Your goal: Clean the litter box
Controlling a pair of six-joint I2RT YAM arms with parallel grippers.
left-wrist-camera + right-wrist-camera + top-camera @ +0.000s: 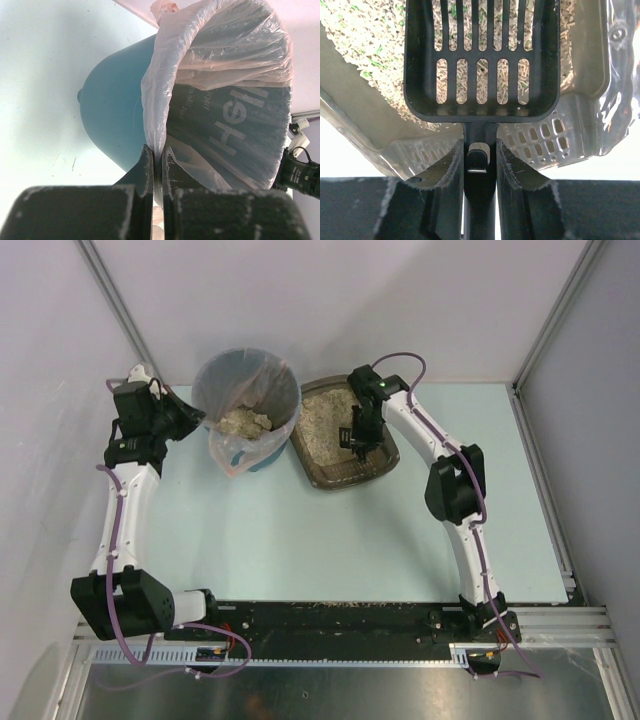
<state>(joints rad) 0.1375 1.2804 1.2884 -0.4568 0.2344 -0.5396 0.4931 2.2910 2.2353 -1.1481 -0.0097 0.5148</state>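
Right wrist, one scoop [480, 111], one litter box [360, 110]

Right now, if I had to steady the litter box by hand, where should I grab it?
Probably pinch the raised rim of the litter box on its near edge, coming from the arms' side. The teal bin crowds its left, and the right gripper holds the scoop over its middle.
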